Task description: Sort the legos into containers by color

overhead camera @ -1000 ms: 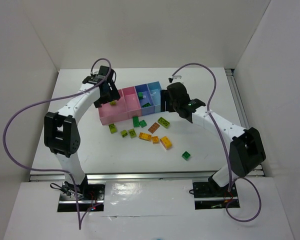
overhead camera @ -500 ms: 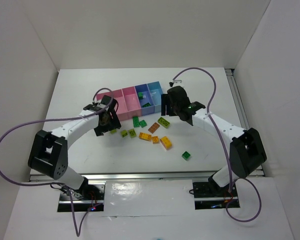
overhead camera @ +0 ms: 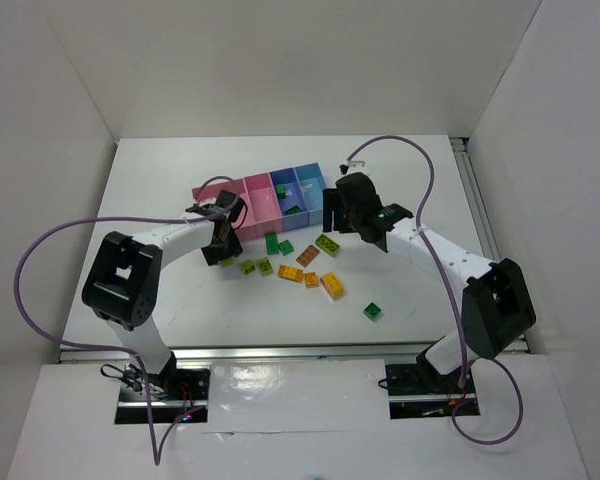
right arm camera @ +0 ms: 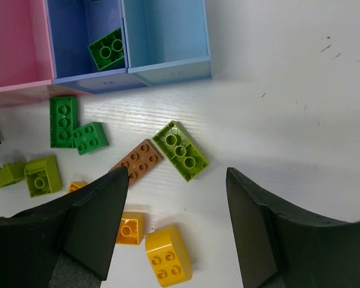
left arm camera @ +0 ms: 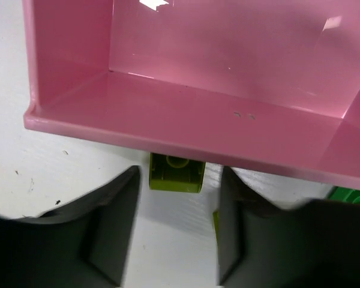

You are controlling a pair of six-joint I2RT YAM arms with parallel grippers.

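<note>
The containers, a row of two pink bins (overhead camera: 252,195), a darker blue bin (overhead camera: 283,196) and a light blue bin (overhead camera: 311,184), stand mid-table. My left gripper (overhead camera: 223,246) is low at the front wall of the left pink bin (left arm camera: 168,135), open, with a lime lego between its fingers (left arm camera: 111,231). The lego (left arm camera: 176,173) lies against the bin wall. My right gripper (right arm camera: 177,180) hovers open over a lime lego (right arm camera: 180,150), a brown one (right arm camera: 138,162) and yellow ones (right arm camera: 168,255). A dark green lego (right arm camera: 106,49) lies in the darker blue bin.
Between the arms lie loose legos: dark green (overhead camera: 272,243), lime (overhead camera: 264,266), orange (overhead camera: 290,273), yellow (overhead camera: 332,286), and one dark green (overhead camera: 373,311) apart at the right. White walls enclose the table on three sides.
My left arm has come down from above the pink bins to the table in front of them, and its jaws have narrowed. The right arm has hardly moved.
</note>
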